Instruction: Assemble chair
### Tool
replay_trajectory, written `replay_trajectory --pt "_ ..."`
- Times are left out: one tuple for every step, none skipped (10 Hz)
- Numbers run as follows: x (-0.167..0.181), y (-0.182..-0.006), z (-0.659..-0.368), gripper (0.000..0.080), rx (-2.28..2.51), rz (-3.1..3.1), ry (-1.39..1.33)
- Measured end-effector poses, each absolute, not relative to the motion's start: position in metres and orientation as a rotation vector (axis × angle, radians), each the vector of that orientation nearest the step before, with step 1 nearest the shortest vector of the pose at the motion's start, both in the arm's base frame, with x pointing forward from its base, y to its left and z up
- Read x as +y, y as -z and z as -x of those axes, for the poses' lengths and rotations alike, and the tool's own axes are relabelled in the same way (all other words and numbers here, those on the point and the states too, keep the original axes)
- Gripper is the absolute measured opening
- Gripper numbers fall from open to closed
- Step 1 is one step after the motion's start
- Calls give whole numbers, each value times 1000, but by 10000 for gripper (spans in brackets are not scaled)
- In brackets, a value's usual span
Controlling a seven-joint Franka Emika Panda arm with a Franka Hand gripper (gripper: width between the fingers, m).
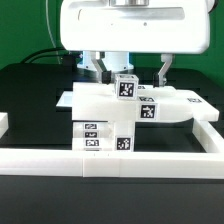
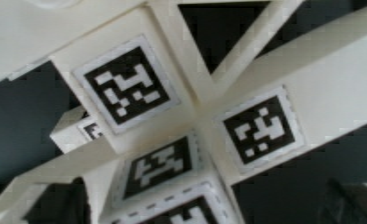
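Plainly, the chair (image 1: 108,104) is only half built: a cluster of white pieces lies at the middle of the black table (image 1: 30,95), just behind the low border wall (image 1: 110,162). Its long axis runs across the exterior view, with a bar (image 1: 186,104) reaching toward the exterior view's right. On top of the cluster stands a small block (image 1: 126,86) bearing a tag. In the wrist view the tag markers (image 2: 127,86) fill the picture at close range, and white bars cross beneath the camera.

The gripper (image 1: 131,70) hangs almost straight above that block with its fingers (image 1: 163,68) spread wide, one to each side of the block and pinching nothing. Neither pad touches it.

The coming move, as I judge it, turns on this one relation — the block sits almost directly below, between the fingers, so a short descent and a squeeze across the block would take it. A small shift to the exterior view's left looks needed to centre the fingers.
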State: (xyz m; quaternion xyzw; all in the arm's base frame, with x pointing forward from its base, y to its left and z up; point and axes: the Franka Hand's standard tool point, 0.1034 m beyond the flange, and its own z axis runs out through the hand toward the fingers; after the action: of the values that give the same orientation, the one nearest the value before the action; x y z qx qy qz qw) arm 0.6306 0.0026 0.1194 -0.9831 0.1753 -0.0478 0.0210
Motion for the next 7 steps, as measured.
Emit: replay_trajectory --pt "4 -119 -630 649 413 3072 150" --pt "3 -119 -630 649 311 3087 152" --pt "2 -119 -630 649 188 3101 155" --pt "2 -119 -630 649 93 3108 156" --pt "1 -119 -630 649 8 3113 155" --pt "-1 -118 -630 649 -85 3118 154" --pt "-4 -117 -629 649 -227 3124 151"
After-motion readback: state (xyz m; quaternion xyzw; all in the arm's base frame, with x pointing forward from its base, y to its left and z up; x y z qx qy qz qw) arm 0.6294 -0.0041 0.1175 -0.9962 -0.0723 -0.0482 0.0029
